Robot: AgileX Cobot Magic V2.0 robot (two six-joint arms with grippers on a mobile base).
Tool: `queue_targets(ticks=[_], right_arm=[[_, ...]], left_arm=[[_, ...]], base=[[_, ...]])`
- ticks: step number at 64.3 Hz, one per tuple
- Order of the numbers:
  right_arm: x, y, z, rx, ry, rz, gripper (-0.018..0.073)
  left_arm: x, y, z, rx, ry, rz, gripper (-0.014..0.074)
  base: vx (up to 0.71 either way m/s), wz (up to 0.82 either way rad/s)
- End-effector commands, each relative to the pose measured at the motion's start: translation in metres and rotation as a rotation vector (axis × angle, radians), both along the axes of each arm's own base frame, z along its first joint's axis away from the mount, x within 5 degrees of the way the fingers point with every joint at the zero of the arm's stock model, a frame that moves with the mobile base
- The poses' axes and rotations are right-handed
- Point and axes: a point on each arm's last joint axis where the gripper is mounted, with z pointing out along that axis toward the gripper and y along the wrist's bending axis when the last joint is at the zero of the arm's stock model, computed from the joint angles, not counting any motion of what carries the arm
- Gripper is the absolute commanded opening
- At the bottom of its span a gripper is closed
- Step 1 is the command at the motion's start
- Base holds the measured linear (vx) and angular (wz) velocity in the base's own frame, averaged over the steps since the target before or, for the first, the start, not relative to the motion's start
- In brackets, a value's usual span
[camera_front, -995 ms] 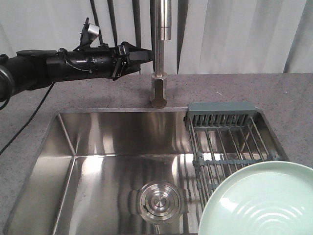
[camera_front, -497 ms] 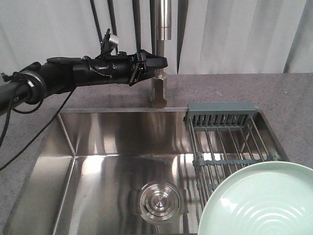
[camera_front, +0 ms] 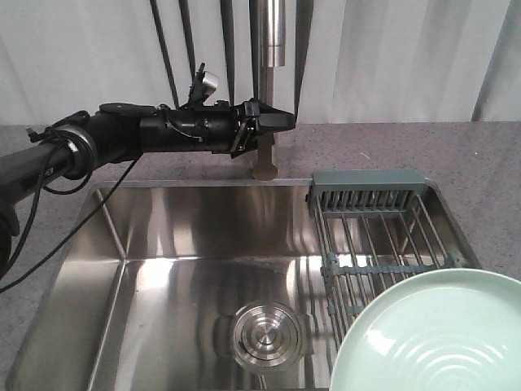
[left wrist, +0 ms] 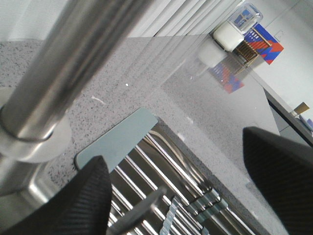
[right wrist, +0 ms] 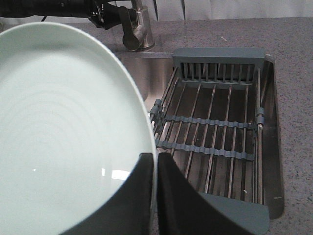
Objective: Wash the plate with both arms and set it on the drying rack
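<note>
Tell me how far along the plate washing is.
Done: right gripper is clamped on the plate rim. In hand: left gripper, open, is at the faucet; no water visible. Left: washing, then placing on the empty drying rack.

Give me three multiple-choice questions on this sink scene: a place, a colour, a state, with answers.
1. Where is the drying rack of steel rods with grey-green bars?
A) across the right end of the stainless steel sink
B) on the counter left of the sink
C) behind the faucet

2. What colour is the round plate?
A) red
B) pale mint-green
C) black

3. What are the right arm's jaws doing?
A) hanging open, empty
B) gripping the rack
C) clamped on the plate's rim

Answers: 1 A, it spans the sink's right side; 2 B, both views show that colour; 3 C, the right wrist view shows them closed on the rim.
</note>
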Motion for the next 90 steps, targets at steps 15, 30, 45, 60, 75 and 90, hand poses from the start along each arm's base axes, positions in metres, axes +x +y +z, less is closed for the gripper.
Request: queue_targets(ticks=[15,30,45,60,75,90], right_arm=[[0.004,0.0,0.013,0.024,-0.072,-0.017,-0.0001],[0.004,0.0,0.013,0.024,-0.072,-0.017,-0.0001],[0.004,0.0,0.013,0.024,-0.072,-0.017,-0.0001],[0.004,0.0,0.013,0.024,-0.072,-0.017,-0.0001],[0.004,0.0,0.013,0.024,-0.072,-0.017,-0.0001],[0.004,0.0,0.013,0.024,-0.072,-0.017,-0.0001]], left_arm=[[-0.023,-0.008,0.046,-0.095,-0.045,-0.164,0.0533],[-0.035,-0.015,0.048,-0.111,-0.038,-0.269,0.0533],[-0.039,-0.015,0.043,-0.068,0.004,-0.314,0.0529],[-0.032,-0.001,0.047,-0.066,-0.009,-0.281,0.0357],[-0.02,0.05,0.059,-0.037,0.045,-0.192,0.0004],[-0.028,0.105,0.084,0.212,0.083,-0.073,-0.0008]], base=[[0.0,0.0],[0.0,0.0],[0.0,0.0],[0.0,0.0],[0.0,0.0],[0.0,0.0]])
